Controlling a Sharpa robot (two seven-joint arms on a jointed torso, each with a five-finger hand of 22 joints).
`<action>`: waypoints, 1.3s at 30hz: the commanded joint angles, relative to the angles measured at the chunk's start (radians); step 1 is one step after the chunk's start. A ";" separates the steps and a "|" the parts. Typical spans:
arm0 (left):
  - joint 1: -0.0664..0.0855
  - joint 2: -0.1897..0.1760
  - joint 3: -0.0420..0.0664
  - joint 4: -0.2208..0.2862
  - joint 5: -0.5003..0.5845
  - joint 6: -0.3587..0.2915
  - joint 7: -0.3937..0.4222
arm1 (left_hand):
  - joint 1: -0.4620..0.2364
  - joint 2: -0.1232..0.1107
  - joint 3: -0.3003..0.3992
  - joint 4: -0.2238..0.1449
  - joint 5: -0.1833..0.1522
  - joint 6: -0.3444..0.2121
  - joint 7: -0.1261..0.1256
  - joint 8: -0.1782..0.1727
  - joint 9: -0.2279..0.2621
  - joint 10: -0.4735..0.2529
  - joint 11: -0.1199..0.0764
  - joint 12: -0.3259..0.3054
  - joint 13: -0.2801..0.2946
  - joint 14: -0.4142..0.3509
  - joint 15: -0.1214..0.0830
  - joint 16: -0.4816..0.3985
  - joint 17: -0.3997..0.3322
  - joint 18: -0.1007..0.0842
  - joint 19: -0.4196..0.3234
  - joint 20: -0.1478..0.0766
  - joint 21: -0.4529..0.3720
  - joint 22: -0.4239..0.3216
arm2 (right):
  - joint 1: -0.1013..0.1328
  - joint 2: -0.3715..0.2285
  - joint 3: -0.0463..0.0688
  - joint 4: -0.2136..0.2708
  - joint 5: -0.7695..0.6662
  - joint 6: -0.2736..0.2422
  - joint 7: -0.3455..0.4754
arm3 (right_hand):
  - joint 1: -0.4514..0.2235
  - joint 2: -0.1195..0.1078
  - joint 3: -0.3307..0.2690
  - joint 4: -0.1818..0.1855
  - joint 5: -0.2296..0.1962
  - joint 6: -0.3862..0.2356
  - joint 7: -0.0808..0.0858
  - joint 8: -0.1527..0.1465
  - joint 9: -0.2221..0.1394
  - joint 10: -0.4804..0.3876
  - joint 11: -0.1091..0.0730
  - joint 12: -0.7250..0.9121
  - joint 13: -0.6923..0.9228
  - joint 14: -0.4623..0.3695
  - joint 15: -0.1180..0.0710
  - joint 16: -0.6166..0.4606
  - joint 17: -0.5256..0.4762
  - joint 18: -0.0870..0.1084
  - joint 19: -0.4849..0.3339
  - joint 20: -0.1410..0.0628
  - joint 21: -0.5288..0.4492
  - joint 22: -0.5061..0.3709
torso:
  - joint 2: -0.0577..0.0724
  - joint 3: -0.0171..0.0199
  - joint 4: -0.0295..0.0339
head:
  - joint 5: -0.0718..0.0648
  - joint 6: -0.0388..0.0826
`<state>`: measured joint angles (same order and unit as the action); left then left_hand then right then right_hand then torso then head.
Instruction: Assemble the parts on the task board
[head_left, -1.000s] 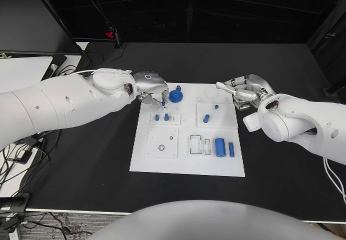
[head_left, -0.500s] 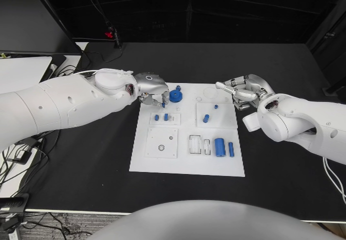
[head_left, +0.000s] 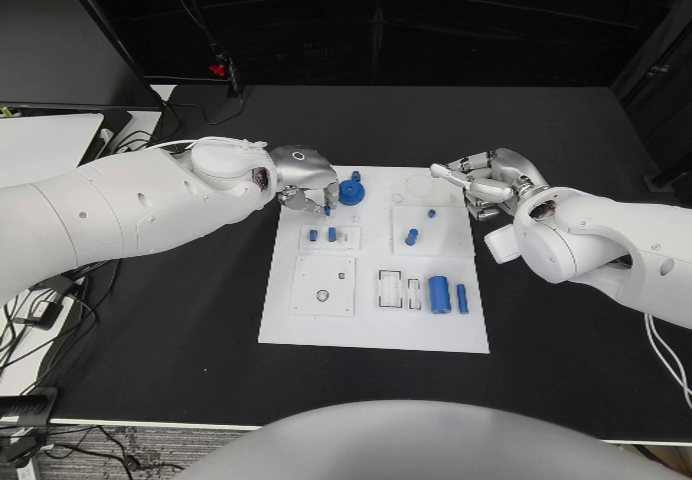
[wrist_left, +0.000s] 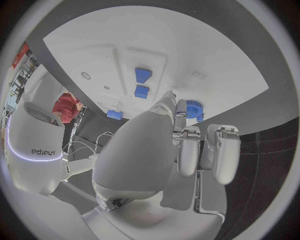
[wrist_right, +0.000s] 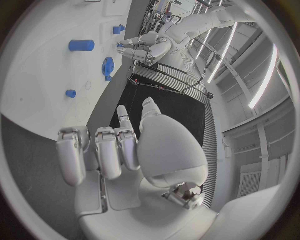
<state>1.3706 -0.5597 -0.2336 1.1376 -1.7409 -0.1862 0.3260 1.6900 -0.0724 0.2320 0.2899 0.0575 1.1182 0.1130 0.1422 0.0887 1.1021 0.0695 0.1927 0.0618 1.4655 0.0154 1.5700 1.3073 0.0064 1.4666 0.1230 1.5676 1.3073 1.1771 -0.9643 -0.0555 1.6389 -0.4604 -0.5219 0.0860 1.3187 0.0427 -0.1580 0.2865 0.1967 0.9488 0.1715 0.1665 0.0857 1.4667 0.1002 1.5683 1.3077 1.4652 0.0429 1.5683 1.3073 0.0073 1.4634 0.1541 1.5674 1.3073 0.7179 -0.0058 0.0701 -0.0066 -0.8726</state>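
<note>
On a black table (head_left: 173, 330), white task board (head_left: 375, 335), left hand (head_left: 306, 180) state unclear, right hand (head_left: 483, 185) curled, empty

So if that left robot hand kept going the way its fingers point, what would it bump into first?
Most likely the blue gear at the task board's far end, just beyond the left robot hand's fingertips, though depth is unclear.

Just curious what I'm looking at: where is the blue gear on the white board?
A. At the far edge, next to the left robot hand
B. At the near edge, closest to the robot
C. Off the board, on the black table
A: the gear sits at the board's far edge, beside the left robot hand.
</note>
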 joint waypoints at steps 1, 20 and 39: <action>-0.001 0.002 -0.001 -0.002 -0.006 0.023 0.003 | -0.011 -0.001 0.009 0.000 0.006 0.002 0.000 0.007 0.001 -0.002 0.001 -0.004 -0.001 0.105 -0.004 0.001 0.263 -0.006 0.104 -0.009 0.003 0.264 | 0.001 0.000 0.000 0.000 0.002 0.003 0.008 | 0.004 0.010 -0.005 0.001 0.003 -0.002 -0.007 0.006 0.001 0.104 -0.008 0.002 0.263 0.106 -0.007 0.002 0.263 -0.007 0.107 -0.007 0.003 0.263 | 0.000 -0.0001 -0.0002 | -0.002 0.000; -0.004 0.009 -0.001 -0.012 -0.006 0.046 0.009 | -0.011 0.001 0.010 0.000 0.005 0.003 0.001 0.007 0.002 -0.001 0.002 -0.004 -0.001 0.105 -0.004 0.001 0.263 -0.006 0.104 -0.009 0.003 0.264 | 0.001 0.002 0.000 -0.002 0.000 0.002 0.007 | 0.004 0.010 -0.005 0.001 0.003 -0.002 -0.007 0.006 0.001 0.104 -0.008 0.002 0.263 0.106 -0.007 0.002 0.263 -0.007 0.107 -0.007 0.003 0.263 | 0.000 -0.0002 -0.0004 | -0.001 0.000; -0.006 0.013 -0.001 -0.012 -0.006 0.059 0.018 | -0.013 0.001 0.011 0.001 0.002 0.005 0.001 0.007 0.002 0.001 0.002 -0.004 -0.001 0.105 -0.003 0.001 0.263 -0.006 0.104 -0.009 0.003 0.264 | 0.001 0.002 0.000 -0.002 -0.001 0.001 0.007 | 0.004 0.010 -0.005 0.001 0.003 -0.002 -0.007 0.006 0.001 0.104 -0.008 0.002 0.263 0.106 -0.007 0.002 0.263 -0.007 0.107 -0.007 0.003 0.263 | 0.000 0.0002 0.0001 | -0.002 0.000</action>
<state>1.3699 -0.5495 -0.2312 1.1237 -1.7400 -0.1592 0.3293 1.6822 -0.0728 0.2373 0.2900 0.0573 1.1164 0.1111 0.1454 0.0890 1.1021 0.0695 0.1927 0.0618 1.4655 0.0154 1.5700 1.3073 0.0064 1.4666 0.1230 1.5676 1.3081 1.1770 -0.9623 -0.0555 1.6365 -0.4609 -0.5221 0.0858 1.3187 0.0426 -0.1579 0.2865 0.1966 0.9488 0.1715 0.1665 0.0856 1.4667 0.1002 1.5683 1.3077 1.4652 0.0429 1.5683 1.3073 0.0072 1.4634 0.1541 1.5674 1.3073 0.7174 -0.0057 0.0704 -0.0081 -0.8726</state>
